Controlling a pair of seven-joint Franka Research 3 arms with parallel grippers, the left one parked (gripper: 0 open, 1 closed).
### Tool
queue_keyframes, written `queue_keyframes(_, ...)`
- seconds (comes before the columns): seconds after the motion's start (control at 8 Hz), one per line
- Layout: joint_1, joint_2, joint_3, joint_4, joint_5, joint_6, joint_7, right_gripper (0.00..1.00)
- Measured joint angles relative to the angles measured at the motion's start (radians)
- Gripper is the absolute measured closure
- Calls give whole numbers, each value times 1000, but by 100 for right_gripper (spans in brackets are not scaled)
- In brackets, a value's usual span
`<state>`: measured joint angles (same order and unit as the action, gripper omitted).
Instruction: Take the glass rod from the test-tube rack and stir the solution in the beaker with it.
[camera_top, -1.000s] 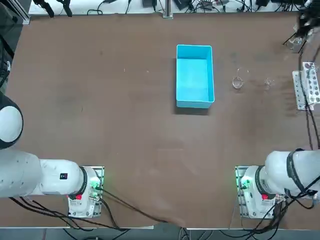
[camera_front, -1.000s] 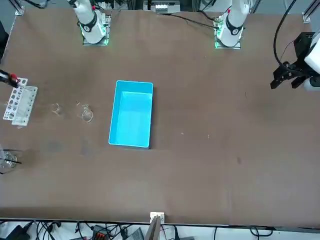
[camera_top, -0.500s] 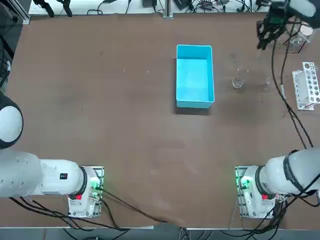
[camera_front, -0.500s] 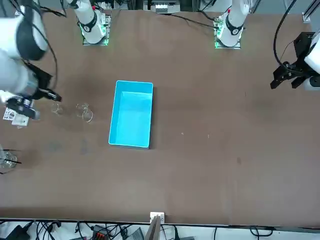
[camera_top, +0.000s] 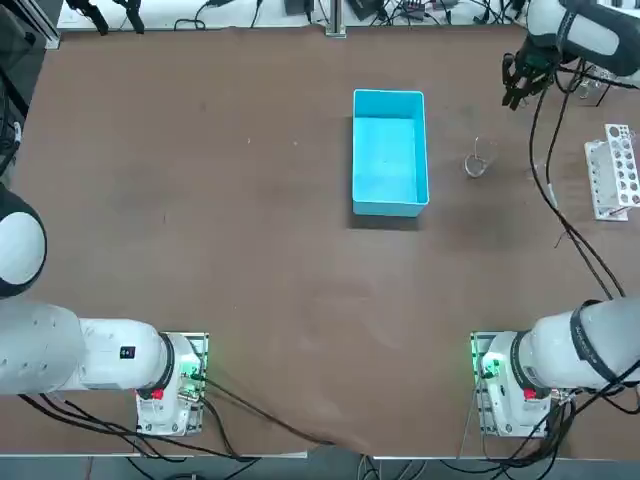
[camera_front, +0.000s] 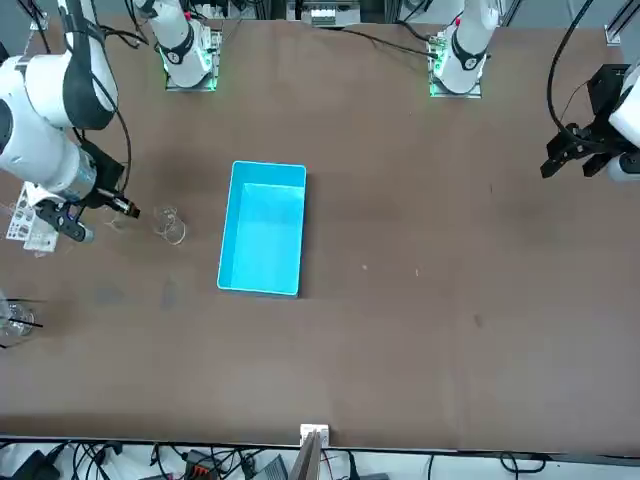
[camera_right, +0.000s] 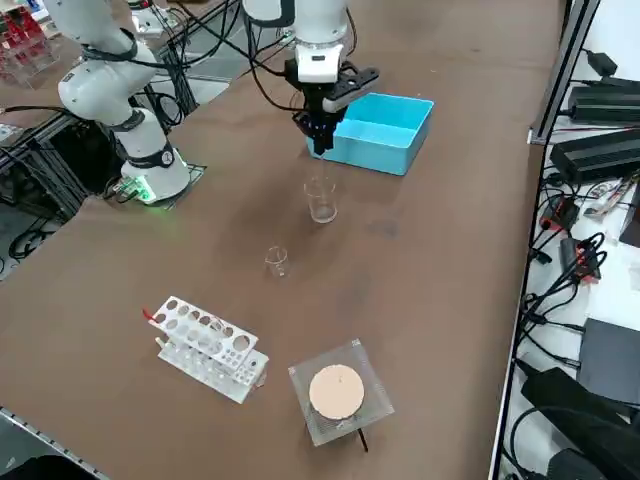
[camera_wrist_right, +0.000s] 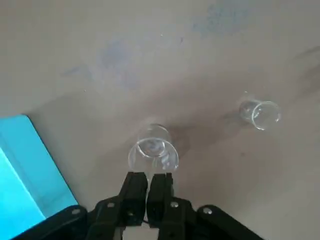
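While the right hand (camera_wrist_right: 146, 192) hangs above the counter (camera_top: 250, 250) with its fingers pressed together, a thin clear rod seems to be pinched between them, though it is too faint to be sure. Directly below the fingertips stands the beaker (camera_wrist_right: 152, 150), near the blue tray (camera_top: 389, 152). A tinier glass (camera_wrist_right: 259, 113) sits beyond it, toward the counter's right edge, where the test-tube rack (camera_right: 205, 347) lies beside a flask (camera_right: 337, 395).

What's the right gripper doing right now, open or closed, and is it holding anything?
Right gripper: closed, up in the air above the beaker. The thin glass rod seems to be held between its fingers, though it shows only faintly.
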<state>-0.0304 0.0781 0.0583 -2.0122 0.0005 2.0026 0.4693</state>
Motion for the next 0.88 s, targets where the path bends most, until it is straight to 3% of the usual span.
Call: queue_keyframes(0.88,7,-74,-3,-296,1,303,17,94)
